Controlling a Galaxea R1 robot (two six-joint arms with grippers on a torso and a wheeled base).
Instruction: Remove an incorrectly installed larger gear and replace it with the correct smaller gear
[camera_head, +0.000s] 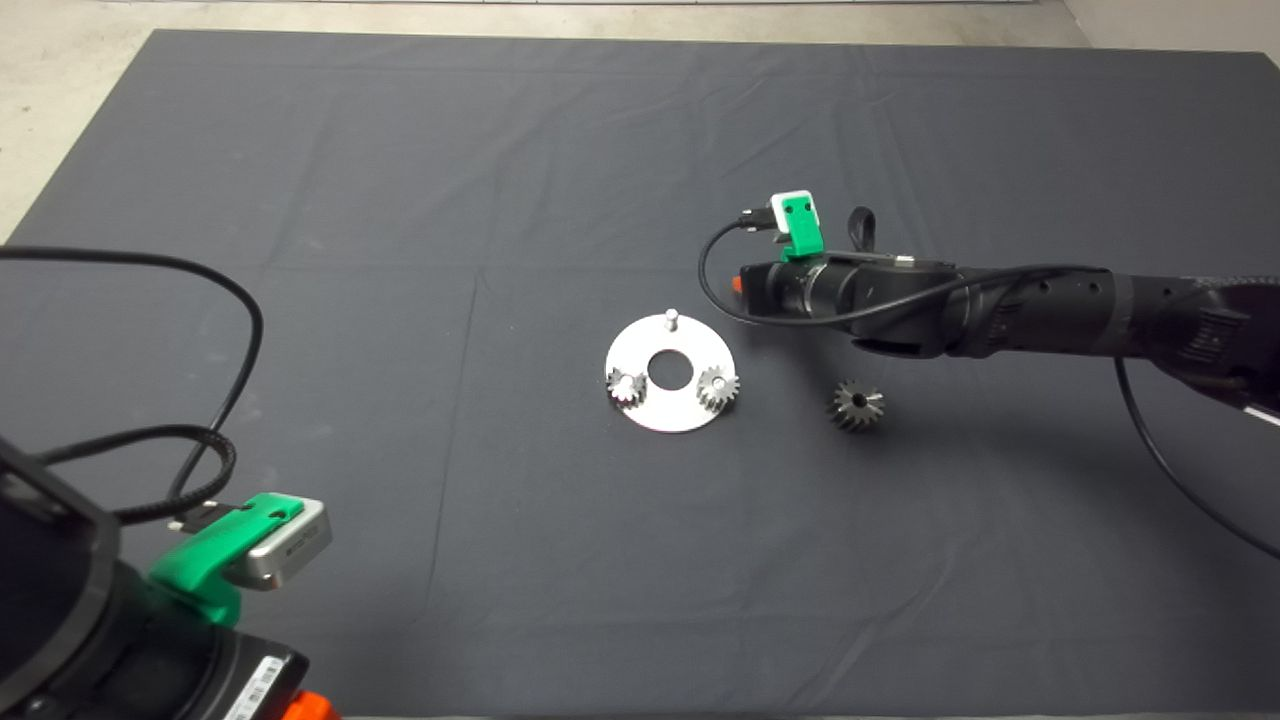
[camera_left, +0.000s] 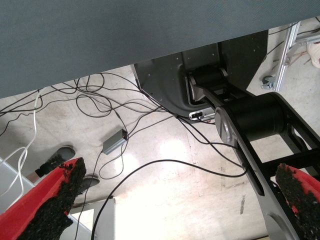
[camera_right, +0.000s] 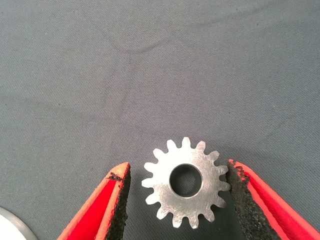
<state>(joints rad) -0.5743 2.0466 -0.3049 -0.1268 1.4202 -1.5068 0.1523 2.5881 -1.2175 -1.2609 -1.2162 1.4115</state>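
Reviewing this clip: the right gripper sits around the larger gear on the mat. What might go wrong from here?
1. The right gripper straddles the larger steel gear off-centre. One pad is almost on the teeth and the other stands clear, so closing may shove or tilt it.
2. The bare peg on the round silver plate is thin, and the two small silvery gears nearby could clash teeth at seating.
The left gripper waits open.

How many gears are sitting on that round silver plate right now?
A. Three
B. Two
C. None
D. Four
B: the left small gear and the right small gear sit on the plate. Its third pin is bare, and the larger gear lies apart on the mat.
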